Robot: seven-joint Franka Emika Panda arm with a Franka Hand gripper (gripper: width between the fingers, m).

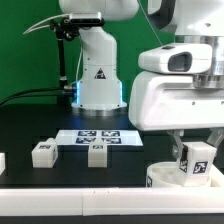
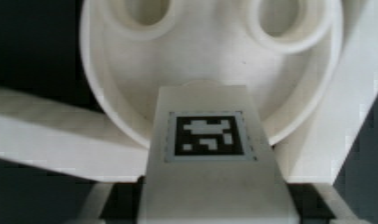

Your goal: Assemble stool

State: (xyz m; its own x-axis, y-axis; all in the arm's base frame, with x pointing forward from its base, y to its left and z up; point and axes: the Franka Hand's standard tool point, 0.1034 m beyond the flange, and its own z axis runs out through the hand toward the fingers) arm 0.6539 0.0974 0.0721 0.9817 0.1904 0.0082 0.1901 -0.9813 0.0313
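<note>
My gripper [image 1: 193,165] is at the exterior view's right, shut on a white stool leg [image 1: 194,156] with a black-and-white tag. The leg hangs just over the round white seat [image 1: 162,178] at the table's front right. In the wrist view the leg [image 2: 207,140] runs out from between the dark fingers [image 2: 124,198] of my gripper [image 2: 211,202], over the seat [image 2: 115,60], whose two oval sockets show beyond it. Whether the leg touches the seat I cannot tell. Two more legs [image 1: 42,152] [image 1: 97,153] lie on the black table at the exterior view's left.
The marker board [image 1: 100,137] lies flat behind the loose legs. The arm's white base [image 1: 98,80] stands at the back. A long white bar [image 1: 70,190] edges the table's front, and another bar [image 2: 35,120] lies beside the seat.
</note>
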